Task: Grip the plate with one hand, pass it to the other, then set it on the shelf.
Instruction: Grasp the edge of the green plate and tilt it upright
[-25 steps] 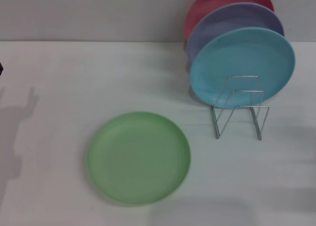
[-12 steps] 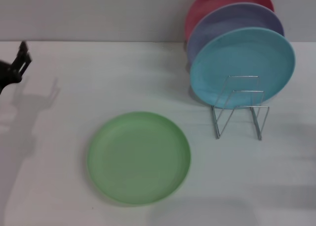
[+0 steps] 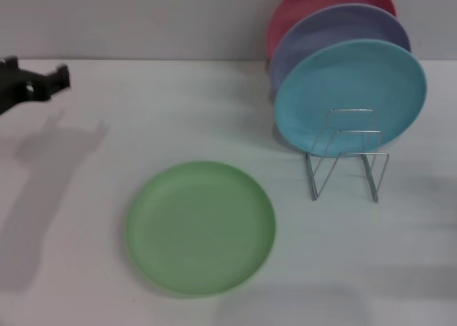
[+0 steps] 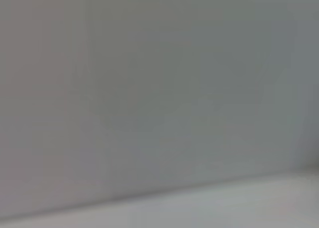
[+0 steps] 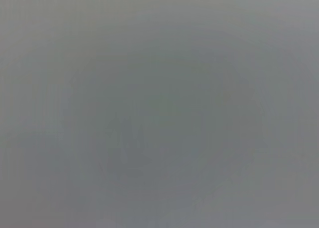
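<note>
The light green plate (image 3: 201, 227) lies flat on the white table, near the front and a little left of the middle. The silver wire shelf (image 3: 346, 158) stands to its right, and its front loops hold nothing. My left gripper (image 3: 43, 83) shows at the far left edge of the head view, above the table and well away from the plate, to its left and farther back. It holds nothing that I can see. My right gripper is out of view. The left wrist view shows the grey wall and a strip of white table; the right shows only plain grey.
A sky-blue plate (image 3: 350, 94), a lavender plate (image 3: 335, 30) and a red plate (image 3: 314, 1) stand on edge one behind the other in the back of the shelf. A grey wall runs along the table's far edge.
My left gripper has come into view at the left edge and moved right and up. Its shadow on the table has shifted with it. The plates and the shelf have not moved.
</note>
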Controlling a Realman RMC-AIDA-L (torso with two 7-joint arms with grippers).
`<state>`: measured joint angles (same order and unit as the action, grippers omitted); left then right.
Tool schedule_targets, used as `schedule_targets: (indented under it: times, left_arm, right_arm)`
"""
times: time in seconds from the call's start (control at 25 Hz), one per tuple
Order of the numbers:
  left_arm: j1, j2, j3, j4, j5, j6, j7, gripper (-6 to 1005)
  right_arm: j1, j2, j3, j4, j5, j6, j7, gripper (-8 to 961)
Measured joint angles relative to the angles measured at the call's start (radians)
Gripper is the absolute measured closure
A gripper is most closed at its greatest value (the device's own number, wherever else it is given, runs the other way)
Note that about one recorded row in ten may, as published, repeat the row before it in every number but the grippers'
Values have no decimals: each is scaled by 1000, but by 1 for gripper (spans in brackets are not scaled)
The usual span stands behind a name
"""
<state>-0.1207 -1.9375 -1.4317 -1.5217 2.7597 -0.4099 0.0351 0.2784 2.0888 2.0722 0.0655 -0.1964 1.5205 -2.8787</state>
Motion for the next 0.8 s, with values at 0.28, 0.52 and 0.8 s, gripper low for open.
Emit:
schedule_targets:
  times: [0.28,0.52,0.8]
  left_arm:
    - [-67,-114,-191,-140,-122,-471,245,259]
    - [-106,-123,-304,-97,-362,-725,417,272]
    - [-99,-125,-299,-56,-368,-759,410,287]
  right_arm:
    - [14,-2,1,0,0,-17,-1,128]
    - [14,-3,6,0,1,-36,-3,127]
    - [10,-2,4,1,3,-47,-4,127]
